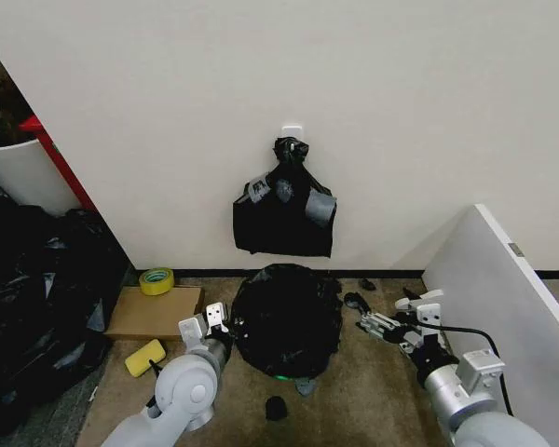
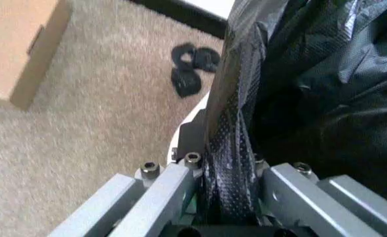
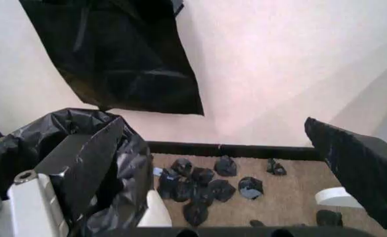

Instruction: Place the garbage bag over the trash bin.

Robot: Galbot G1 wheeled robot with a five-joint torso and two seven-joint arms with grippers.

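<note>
The glossy black garbage bag [image 1: 284, 321] is draped over the trash bin, so only a sliver of the bin's green base [image 1: 279, 376] shows on the carpet. My left gripper [image 1: 216, 321] is at the bag's left edge. In the left wrist view it [image 2: 230, 182] is shut on a fold of the bag [image 2: 236, 123]. A pale piece of the bin [image 2: 192, 117] shows beside that fold. My right gripper [image 1: 384, 319] hovers just right of the bag, open and holding nothing. In the right wrist view its fingers [image 3: 358, 177] are spread wide beside the bag [image 3: 107, 143].
A knotted bundle of black bags [image 1: 284, 209] hangs on the wall behind. A cardboard box [image 1: 154, 312], tape roll [image 1: 156, 280] and yellow object [image 1: 144, 357] lie left, by a heap of black bags [image 1: 37, 298]. A white panel [image 1: 503, 289] stands right. Black scraps [image 3: 206, 182] litter the carpet.
</note>
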